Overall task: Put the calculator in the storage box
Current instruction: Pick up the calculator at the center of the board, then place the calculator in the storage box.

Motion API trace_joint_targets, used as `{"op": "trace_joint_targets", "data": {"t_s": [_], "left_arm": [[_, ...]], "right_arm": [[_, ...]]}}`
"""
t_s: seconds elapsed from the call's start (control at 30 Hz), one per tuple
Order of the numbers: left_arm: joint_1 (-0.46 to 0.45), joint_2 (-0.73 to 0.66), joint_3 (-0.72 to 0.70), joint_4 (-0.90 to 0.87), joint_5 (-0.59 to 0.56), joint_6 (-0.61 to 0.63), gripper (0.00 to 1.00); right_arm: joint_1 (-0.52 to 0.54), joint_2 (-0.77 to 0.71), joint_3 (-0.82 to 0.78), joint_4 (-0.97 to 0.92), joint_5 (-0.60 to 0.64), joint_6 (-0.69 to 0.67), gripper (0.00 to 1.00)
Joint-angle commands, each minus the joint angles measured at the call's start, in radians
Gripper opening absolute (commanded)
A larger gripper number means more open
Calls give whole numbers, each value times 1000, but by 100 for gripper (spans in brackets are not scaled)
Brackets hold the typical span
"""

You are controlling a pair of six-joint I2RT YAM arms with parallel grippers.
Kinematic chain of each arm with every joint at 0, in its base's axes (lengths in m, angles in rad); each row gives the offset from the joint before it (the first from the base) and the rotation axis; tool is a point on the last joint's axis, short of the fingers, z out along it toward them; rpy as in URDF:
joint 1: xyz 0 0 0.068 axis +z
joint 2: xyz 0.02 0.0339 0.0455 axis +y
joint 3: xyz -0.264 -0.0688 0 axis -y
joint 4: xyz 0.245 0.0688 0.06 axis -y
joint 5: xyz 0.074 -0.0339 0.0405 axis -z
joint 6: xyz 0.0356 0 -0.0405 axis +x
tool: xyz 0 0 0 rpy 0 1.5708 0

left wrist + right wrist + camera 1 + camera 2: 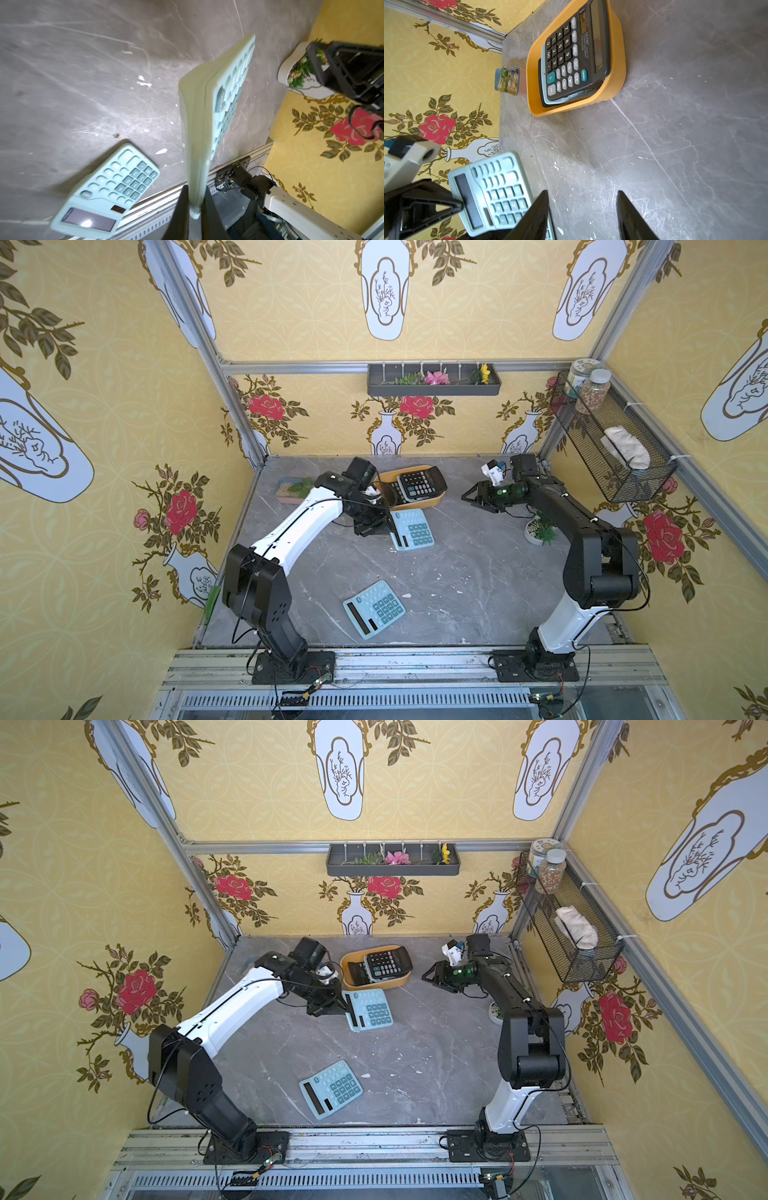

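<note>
Along the far left edge of the table sits the planter tray (284,498), out of the way. Next comes the left gripper (195,195), its jaws closed on the display end of a light-blue calculator (413,529), pinching the thin edge so that the body sticks out past the fingertips. From the left wrist view the calculator appears lifted clear of the table and tilted. Both top views put it just in front of the storage box (419,505), near its front wall but not over it.

The box already carries a black calculator (419,483) lying on top of others, partly over the rim, so free room is scant. To do the carry well, I judge the arm should raise the load above the rim before heading toward the back. It should then lower the calculator flat onto the stack rather than slide it in. So narrow an edge pinch could let the calculator pivot, so slow motion and a low release matter.

Nearer the front of the table lies another blue calculator (374,610), face up and untouched. Further right, the right gripper (582,194) hovers beside the box with jaws apart and nothing between them; it should not cross the drop path. A small potted plant (540,531) stands under that arm.
</note>
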Motion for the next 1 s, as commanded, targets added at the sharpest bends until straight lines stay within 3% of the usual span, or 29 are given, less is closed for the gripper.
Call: {"op": "trace_joint_targets", "data": {"t_s": [0.0, 0.2, 0.53, 0.97], "left_arm": [[88, 27, 45, -123, -48, 84, 4], [157, 119, 147, -104, -76, 66, 4], [230, 326, 468, -197, -104, 111, 4], [233, 435, 587, -184, -93, 97, 3]], "right_arm": [[12, 7, 14, 7, -5, -2, 54], [23, 11, 13, 1, -4, -4, 54], [28, 12, 10, 0, -8, -6, 54], [32, 28, 20, -4, -6, -9, 54]]}}
